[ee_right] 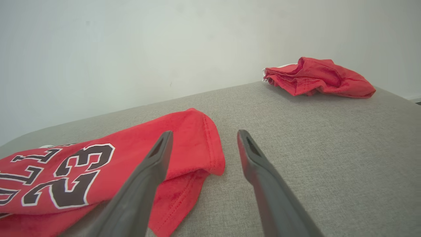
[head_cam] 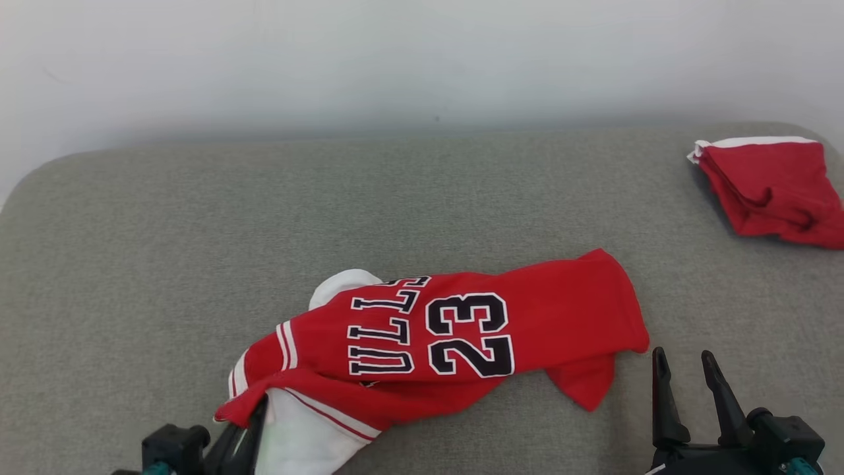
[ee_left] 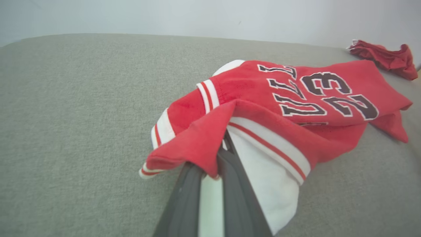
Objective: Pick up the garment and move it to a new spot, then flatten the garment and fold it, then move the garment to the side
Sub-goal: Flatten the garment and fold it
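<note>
Left claw (head_cam: 250, 421) clamps the garment (head_cam: 547, 310), right claw (head_cam: 686, 364) apart beside it, red bundle (head_cam: 771, 188) beyond.

Only readable stuff is on the red jersey (head_cam: 554, 316): a big black "23" outlined in white, with "ULL" and part of an "S" beside it. The word's first letter is hidden.
</note>
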Robot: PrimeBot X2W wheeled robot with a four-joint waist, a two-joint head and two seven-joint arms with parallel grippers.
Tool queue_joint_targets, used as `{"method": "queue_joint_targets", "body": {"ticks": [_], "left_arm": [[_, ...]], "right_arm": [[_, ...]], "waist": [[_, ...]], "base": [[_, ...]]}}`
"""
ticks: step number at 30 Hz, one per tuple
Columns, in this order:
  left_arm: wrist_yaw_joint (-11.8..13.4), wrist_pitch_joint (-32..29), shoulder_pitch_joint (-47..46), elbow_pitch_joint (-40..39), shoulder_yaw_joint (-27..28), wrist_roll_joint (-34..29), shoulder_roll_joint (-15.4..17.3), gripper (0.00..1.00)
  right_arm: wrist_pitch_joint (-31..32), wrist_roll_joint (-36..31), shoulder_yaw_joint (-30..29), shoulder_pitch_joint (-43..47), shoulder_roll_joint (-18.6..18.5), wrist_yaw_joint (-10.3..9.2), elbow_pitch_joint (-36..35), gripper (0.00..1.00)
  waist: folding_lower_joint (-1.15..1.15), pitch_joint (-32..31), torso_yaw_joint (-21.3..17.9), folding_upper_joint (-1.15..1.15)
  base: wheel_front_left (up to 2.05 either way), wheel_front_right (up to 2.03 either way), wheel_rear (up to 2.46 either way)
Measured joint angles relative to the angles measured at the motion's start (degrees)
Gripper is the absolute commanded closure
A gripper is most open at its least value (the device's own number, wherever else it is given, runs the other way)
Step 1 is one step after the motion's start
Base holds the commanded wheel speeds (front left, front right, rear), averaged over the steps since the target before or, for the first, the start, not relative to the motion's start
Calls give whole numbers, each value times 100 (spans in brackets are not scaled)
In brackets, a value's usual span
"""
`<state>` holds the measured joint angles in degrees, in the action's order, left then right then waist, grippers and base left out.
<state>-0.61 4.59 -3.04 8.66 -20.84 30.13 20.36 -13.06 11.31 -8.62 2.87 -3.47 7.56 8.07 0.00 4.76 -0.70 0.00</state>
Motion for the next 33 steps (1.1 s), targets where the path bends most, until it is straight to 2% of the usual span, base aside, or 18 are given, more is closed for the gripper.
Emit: {"method": "queue_joint_targets", "body": {"ticks": [7,15,16,17,18,24,30,33], "left_arm": [[-204,521,-644,1178,125,-59,-46,100],[-344,938,-1235,2414,98,-224,-149,100],[-348,957,-1260,2529,76,-255,-188,74],[-352,981,-1278,2620,49,-293,-224,10],[-352,981,-1278,2620,49,-293,-224,0],[-388,1029,-1272,2732,147,-344,-394,0],[-215,1045,-662,2026,555,-478,-458,0],[-68,1045,-318,1422,871,-587,-475,0]], "right_arm": [[44,-34,-24,-20,-4,0,-42,0],[36,-25,-37,-65,-44,0,82,0],[33,-25,-27,-66,-43,0,96,0],[16,-25,-19,-66,-42,0,107,0],[16,-25,-19,-66,-42,0,107,0],[-5,-5,-48,-7,-38,0,152,0],[-15,18,-73,77,-27,0,157,0],[-22,18,-94,124,-7,0,145,0]], "waist": [[0,115,-221,0],[0,100,-233,0],[0,83,-222,0],[0,64,-209,0],[0,64,-209,0],[0,-56,-43,0],[0,-201,191,0],[0,-274,309,0]], "base": [[0,0,0],[0,0,0],[0,0,0],[0,0,0],[0,0,0],[0,0,0],[0,0,0],[0,0,0]]}}
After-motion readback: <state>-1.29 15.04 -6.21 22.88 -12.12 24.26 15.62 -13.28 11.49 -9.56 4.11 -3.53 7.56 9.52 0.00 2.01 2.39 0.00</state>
